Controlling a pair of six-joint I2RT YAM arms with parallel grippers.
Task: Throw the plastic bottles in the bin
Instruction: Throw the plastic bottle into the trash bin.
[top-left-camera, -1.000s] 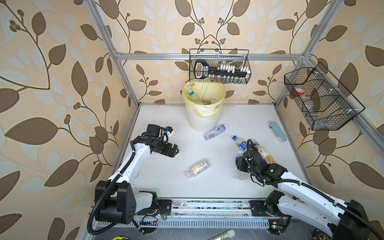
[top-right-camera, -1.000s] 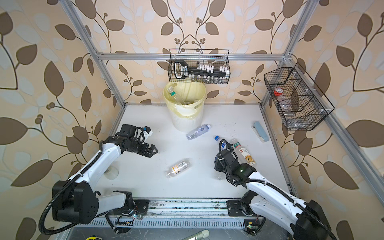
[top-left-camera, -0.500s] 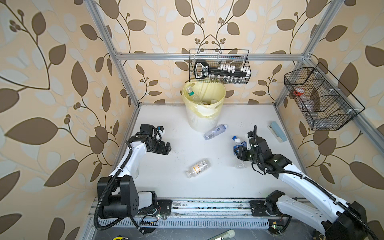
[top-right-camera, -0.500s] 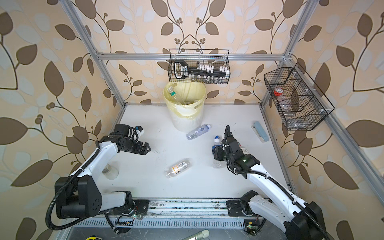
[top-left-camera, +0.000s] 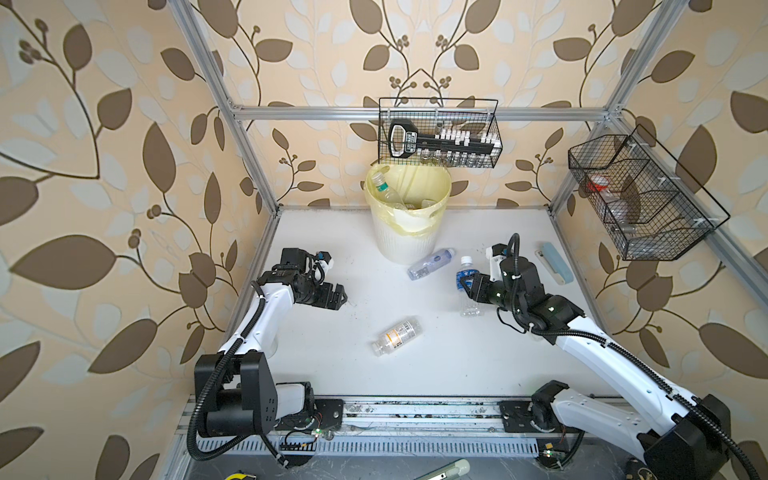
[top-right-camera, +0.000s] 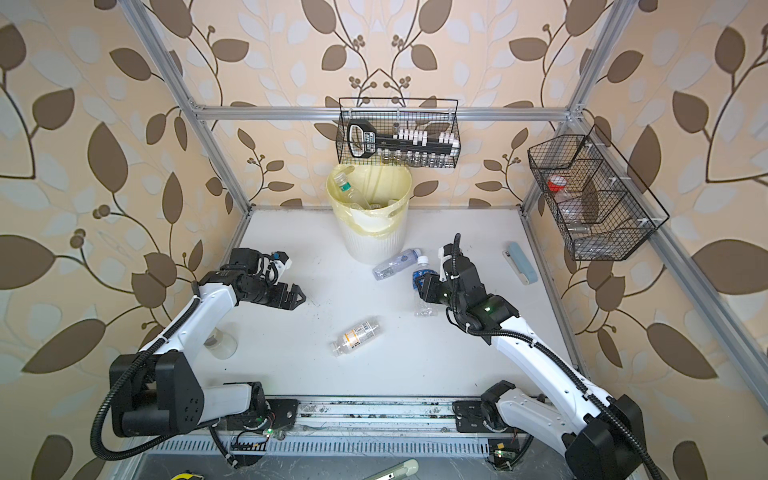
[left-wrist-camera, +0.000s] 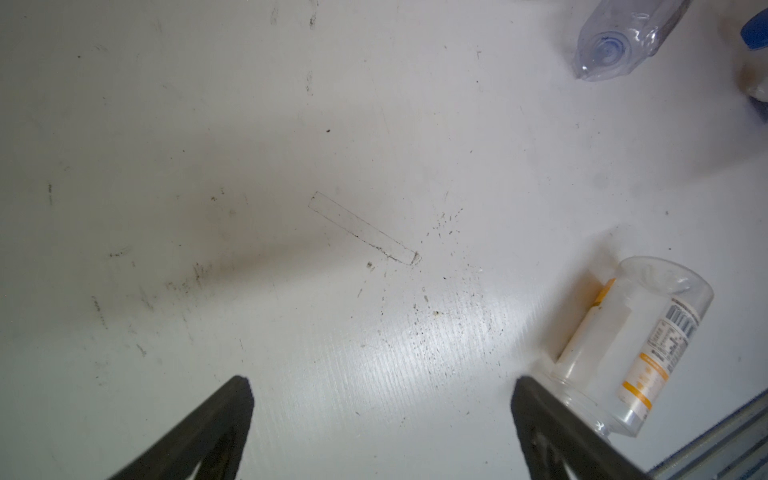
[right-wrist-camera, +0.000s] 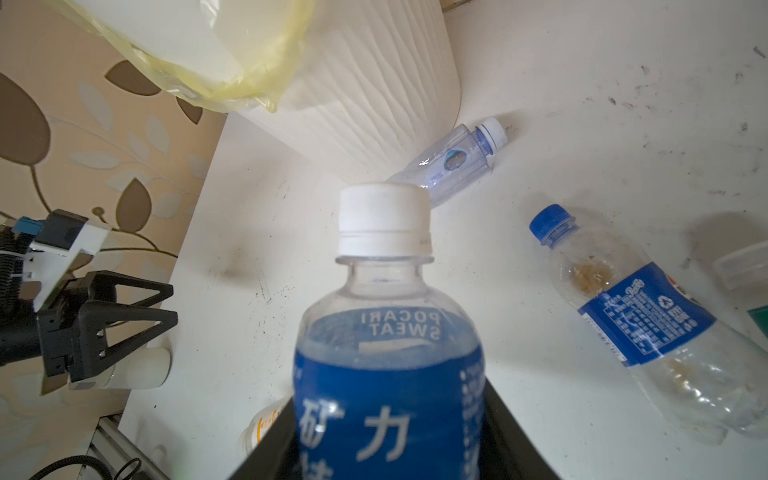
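While our right gripper (top-left-camera: 471, 289) is clamping the blue-labelled bottle (top-left-camera: 464, 275) upright toward the right edge of the tabletop (top-left-camera: 436, 365), we are hanging our left gripper (top-left-camera: 338, 296) wide open near the left edge, with a clear bluish bottle lying between them and the bin (top-left-camera: 409, 245) standing at the back edge's middle.

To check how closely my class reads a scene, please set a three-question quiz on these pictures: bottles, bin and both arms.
1. True or false: the left fingers grip a bottle.
2. The cap of the Pocari bottle between the right fingers is: A white, B blue, C red.
3. Fill in: the orange-label bottle lies on the ___, not in the bin.
Key: 1 false, they stand open and empty; 2 A; 3 table.
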